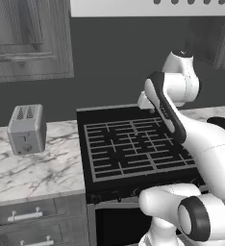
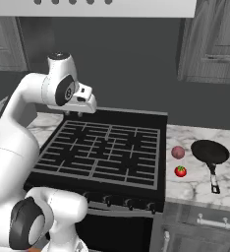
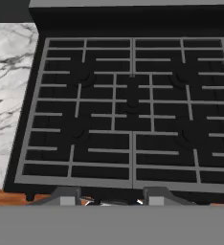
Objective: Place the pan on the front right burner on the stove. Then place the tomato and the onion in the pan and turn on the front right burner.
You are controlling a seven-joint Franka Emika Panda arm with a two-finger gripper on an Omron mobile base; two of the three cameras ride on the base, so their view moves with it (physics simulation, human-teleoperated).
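The black pan [image 2: 210, 150] lies on the marble counter right of the stove [image 2: 102, 147], its long handle pointing toward the counter's front edge. The dull reddish onion [image 2: 178, 152] and the bright red tomato [image 2: 180, 171] sit between the pan and the stove, with the tomato nearer the front. The front right burner [image 2: 136, 165] is bare, as its grate also shows in the hand view [image 3: 190, 136]. My gripper [image 2: 80, 113] hovers above the stove, about midway between its left and right sides, well away from the pan. Its fingertips [image 3: 66, 196] stand apart with nothing between them.
A grey toaster [image 1: 27, 128] stands on the counter left of the stove. Knobs [image 2: 129, 203] line the stove's front. Wall cabinets [image 2: 213, 42] hang above the right counter, and a range hood [image 2: 107, 7] is overhead. Drawers [image 1: 23, 216] sit under the left counter.
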